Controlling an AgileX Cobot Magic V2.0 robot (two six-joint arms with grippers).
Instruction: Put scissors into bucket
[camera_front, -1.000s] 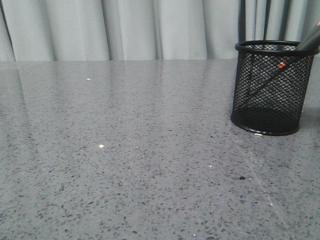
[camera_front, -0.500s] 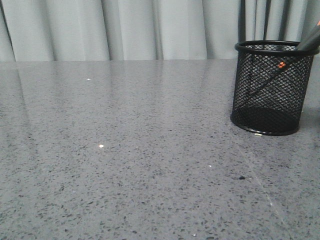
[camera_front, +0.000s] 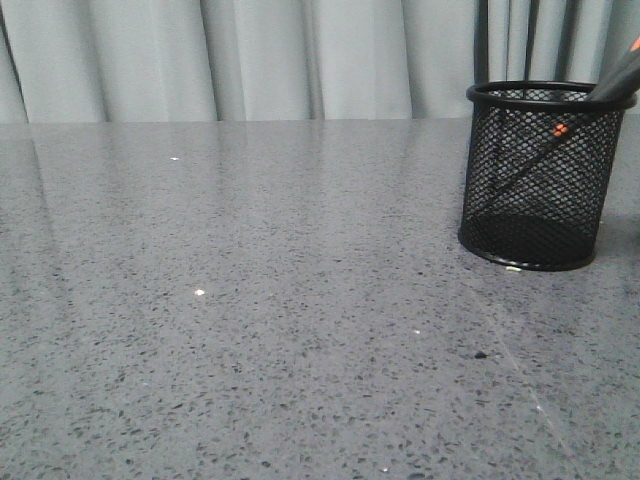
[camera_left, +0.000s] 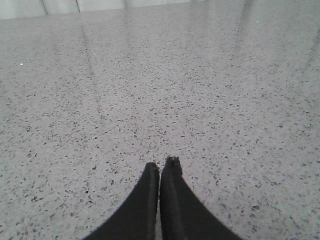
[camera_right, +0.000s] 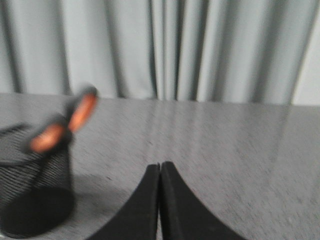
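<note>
The bucket (camera_front: 545, 175) stands upright on the table (camera_front: 250, 300) at its right side, well in front of the far edge, before the curtain (camera_front: 250, 55). The scissors (camera_front: 560, 135) stand tilted inside it, handles projecting above the rim toward the right.

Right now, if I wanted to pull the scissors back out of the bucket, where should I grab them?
Probably by the orange-lined handle loops, coming from above: they poke over the rim of the mesh bucket and lean to its right, while the blades sit inside the mesh, out of reach.
</note>
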